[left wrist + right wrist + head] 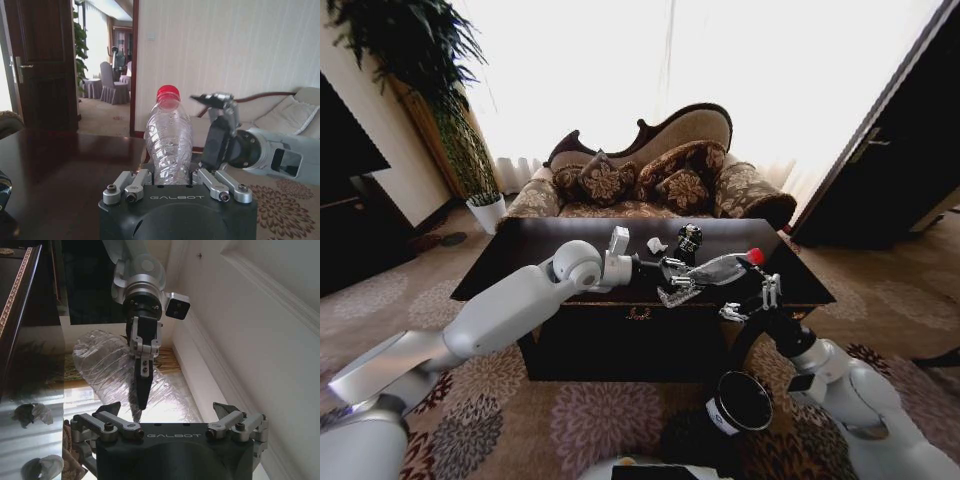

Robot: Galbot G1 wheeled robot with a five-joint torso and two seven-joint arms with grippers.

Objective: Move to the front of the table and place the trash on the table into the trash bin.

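The bin [740, 402] stands nearest. The bottle [718, 268] is pinched by the outstretched left gripper [682, 283] over the table [520, 250]; the right gripper [760, 292] is spread beside it.

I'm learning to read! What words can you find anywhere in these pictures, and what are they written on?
"GALBOT": on the black body of the left claw.
"GALBOT": on the black body of the right claw.
The white label on the small dark cylindrical trash bin is too small to read.

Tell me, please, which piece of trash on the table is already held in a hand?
The clear plastic bottle with the red cap: the left hand is closed on its body. The white paper ball and the black-and-silver lump lie untouched on the table.
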